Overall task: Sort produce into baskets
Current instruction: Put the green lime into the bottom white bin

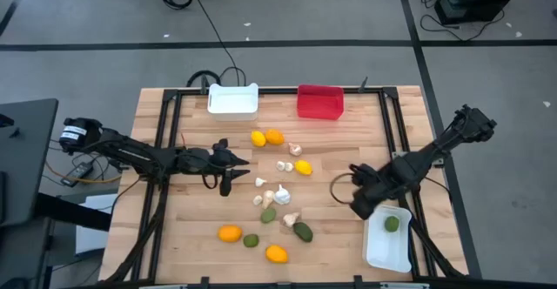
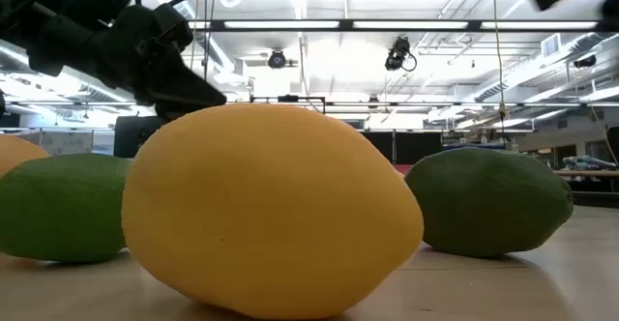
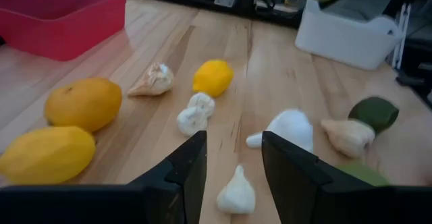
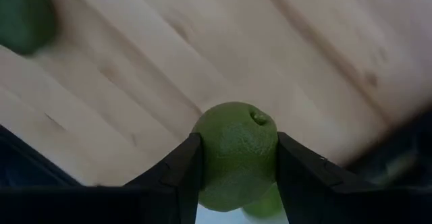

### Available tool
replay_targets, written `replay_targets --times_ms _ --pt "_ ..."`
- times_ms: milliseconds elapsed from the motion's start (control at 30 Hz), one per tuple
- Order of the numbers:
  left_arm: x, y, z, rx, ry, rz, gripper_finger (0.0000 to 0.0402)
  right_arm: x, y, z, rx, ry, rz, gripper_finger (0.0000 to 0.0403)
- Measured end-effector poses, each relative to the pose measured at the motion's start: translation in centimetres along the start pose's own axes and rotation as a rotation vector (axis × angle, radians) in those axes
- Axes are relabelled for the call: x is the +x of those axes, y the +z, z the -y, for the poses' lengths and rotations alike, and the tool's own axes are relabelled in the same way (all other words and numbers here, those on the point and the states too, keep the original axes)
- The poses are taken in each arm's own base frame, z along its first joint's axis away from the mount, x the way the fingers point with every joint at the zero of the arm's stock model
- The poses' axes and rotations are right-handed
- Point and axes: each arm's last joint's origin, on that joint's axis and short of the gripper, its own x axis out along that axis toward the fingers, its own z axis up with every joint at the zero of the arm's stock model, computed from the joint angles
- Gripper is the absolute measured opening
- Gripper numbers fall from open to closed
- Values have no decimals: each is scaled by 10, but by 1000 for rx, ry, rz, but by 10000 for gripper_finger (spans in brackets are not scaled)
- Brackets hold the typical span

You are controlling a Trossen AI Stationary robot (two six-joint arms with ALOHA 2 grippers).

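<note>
Nearest the table's front edge, a yellow, lemon-shaped fruit point(image 2: 271, 210) lies on its side with its long axis running along that edge. A dark green oval fruit point(image 2: 488, 200) rests behind it, also lying flat. Both look unsorted, simply waiting where they sit on the pale wooden slatted table point(image 1: 157, 237). At the front right corner stands a shallow white rectangular plastic basket point(image 1: 383, 252) holding one small round green fruit point(image 1: 392, 224), which suggests this basket is for the green pieces. Just beside its left rim, the right gripper point(image 4: 236, 143) has its two dark fingers pressed against opposite flanks of a round, pebbly green citrus fruit point(image 4: 236, 153). It is pinched across the middle, probably so it cannot roll out on the way to that basket. This fruit is nearly spherical, with no clear long axis, and its stem dimple faces the wrist camera, not the table. Farther in, left of the table's centre, the left gripper point(image 3: 233, 150) hovers with a narrow gap between its fingers and nothing held. It points toward a small white garlic-like bulb point(image 3: 237, 193); the bulb's tapered tip points up and away. Against the far edge stand a red rectangular plastic basket point(image 1: 319, 102) and, to its left, a second white plastic basket point(image 1: 233, 100).
</note>
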Motion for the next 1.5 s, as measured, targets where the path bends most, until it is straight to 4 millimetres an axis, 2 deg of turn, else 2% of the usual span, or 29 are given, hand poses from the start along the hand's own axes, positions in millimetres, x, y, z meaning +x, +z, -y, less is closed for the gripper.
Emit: replay_targets --times_ms 133,267,467,667,800,933,1200,1500 --pt "7 -2 3 -26 -16 25 147 -1 -29 2 6 -31 -42 166" --pt "14 -5 11 -32 -53 71 147 8 -52 -4 -34 -75 -60 176" --pt "25 -13 32 30 -139 76 147 29 -73 -14 -99 -175 -56 228" --pt "48 -11 70 113 -217 1 149 40 -78 -20 -36 -233 -64 278" --pt "63 -8 92 142 -205 -121 166 42 -81 -24 -9 -203 -80 282" --pt "75 -5 106 126 -129 -220 199 42 -84 -24 -31 -178 -26 275" --pt "77 4 125 -32 -84 -374 260 42 -85 -25 -55 -150 61 272" --pt "81 -8 134 -109 -19 -489 269 42 -87 -25 -86 -127 136 271"
